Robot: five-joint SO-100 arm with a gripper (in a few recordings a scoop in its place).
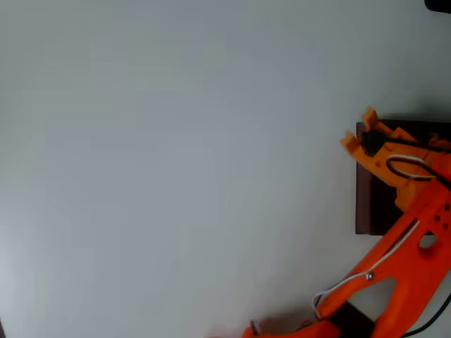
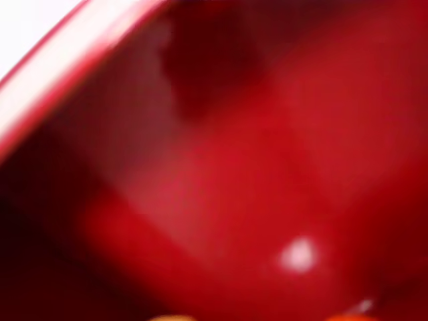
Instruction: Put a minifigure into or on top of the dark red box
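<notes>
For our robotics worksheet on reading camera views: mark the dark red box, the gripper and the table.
dark red box (image 1: 365, 204): overhead view, on its left wall.
gripper (image 1: 358, 132): overhead view, between its orange fingertips, over the box's middle.
table (image 1: 176, 176): overhead view, on bare pale surface.

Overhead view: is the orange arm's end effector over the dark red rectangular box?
Yes, the end effector sits above the dark red rectangular box.

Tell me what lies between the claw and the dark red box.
Nothing: in the overhead view the claw hangs right over the dark red box near its middle. The wrist view is a blurred close-up of the box's red inside.
</notes>
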